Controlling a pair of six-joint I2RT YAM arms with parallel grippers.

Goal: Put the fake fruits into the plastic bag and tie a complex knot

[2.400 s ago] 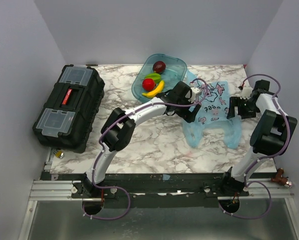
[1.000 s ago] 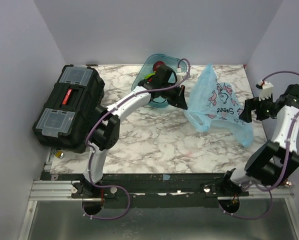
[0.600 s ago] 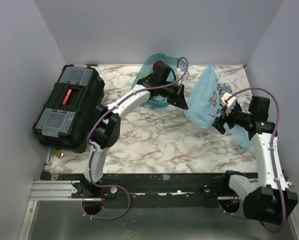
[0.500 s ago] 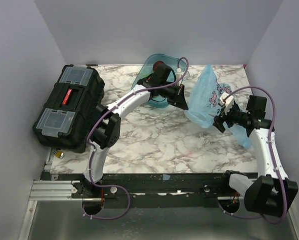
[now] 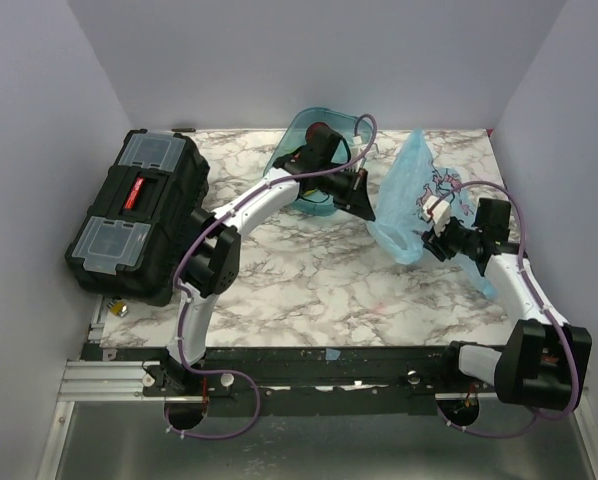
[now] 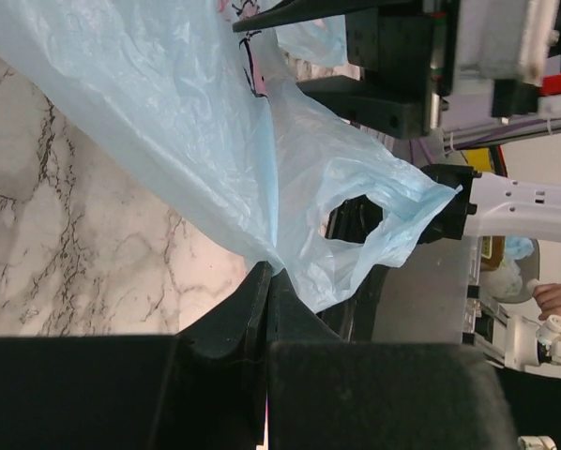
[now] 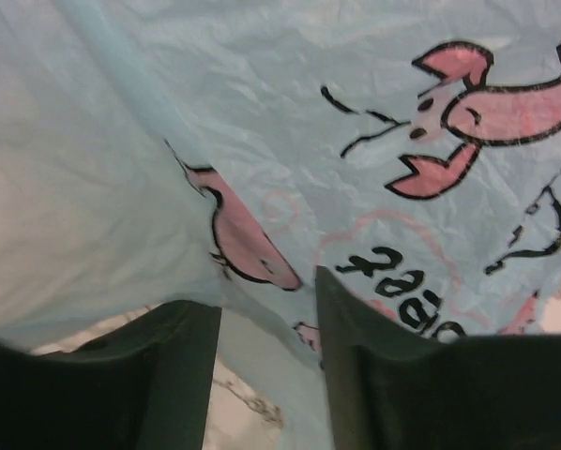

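Lab test booth: plain walls [image 5: 309, 50], marble table [image 5: 309, 285].

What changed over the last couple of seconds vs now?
Left gripper, shut on the plastic bag, lifted it off the table toward the tray. Right gripper swung in from the right edge to the bag's lower part, jaws astride the film and apart. Toolbox and tray unmoved.

The bag [image 7: 262, 112] bore one short line of black lettering, seen upside down low in the right wrist view. It sat inside a faint pink outline, among pink cartoon figures drawn in black. One end was hidden, and the letters that showed could not be read with certainty. In the top view the print was too small to read.
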